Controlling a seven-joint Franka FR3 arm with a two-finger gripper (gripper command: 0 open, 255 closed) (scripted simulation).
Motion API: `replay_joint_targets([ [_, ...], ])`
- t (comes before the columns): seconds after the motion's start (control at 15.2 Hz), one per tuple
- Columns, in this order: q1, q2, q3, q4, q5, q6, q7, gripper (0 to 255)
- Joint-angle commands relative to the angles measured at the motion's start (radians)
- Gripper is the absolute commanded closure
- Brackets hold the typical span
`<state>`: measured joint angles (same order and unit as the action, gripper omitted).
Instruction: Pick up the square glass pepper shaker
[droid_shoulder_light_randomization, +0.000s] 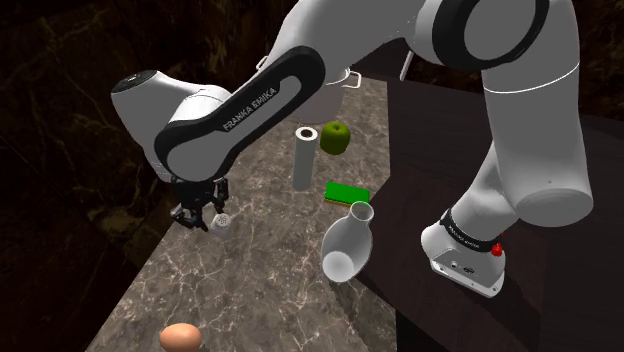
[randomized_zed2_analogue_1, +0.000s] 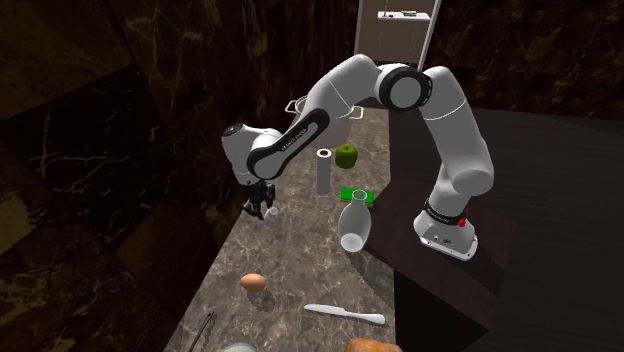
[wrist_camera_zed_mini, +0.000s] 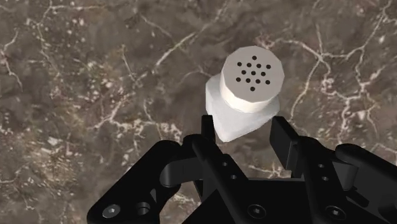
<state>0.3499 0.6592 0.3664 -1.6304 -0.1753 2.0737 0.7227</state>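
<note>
White, with a round cap pierced by small holes, the shaker stands on the brown veined bench. Its body is drawn plain white, so what it holds cannot be seen. The hand is spread. Its black fingers stand apart with the shaker's lower body between their tips, close on both sides, though I cannot tell whether either one touches it.

In the shoulder view the shaker sits just beside the hand, at its 3 o'clock and near the bench's 9 o'clock edge. The arm bends over it from the dark stand.

From the shaker, an upright white roll stands at 2 o'clock, well apart. A green apple is just beside the roll at its 2 o'clock, and a flat green sponge lies at the roll's 5 o'clock.

A white vase stands upright at the sponge's 6 o'clock, with its neck up and its wide end down. The neck's lip is higher than the sponge.

A pale pot stands at the bench's far end, at the roll's 12 o'clock. It is mostly behind the arm and its inside is hidden.

A brown egg lies at the shaker's 6 o'clock, well apart. In the second exterior view a knife lies at the egg's 4 o'clock.
</note>
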Motion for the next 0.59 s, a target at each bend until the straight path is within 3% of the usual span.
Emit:
replay_joint_targets([
  [0.0, -0.003, -0.018, 0.004, 0.002, 0.006, -0.02, -0.002, 255],
  [0.53, -0.01, -0.064, 0.015, 0.017, 0.021, -0.079, -0.008, 255],
])
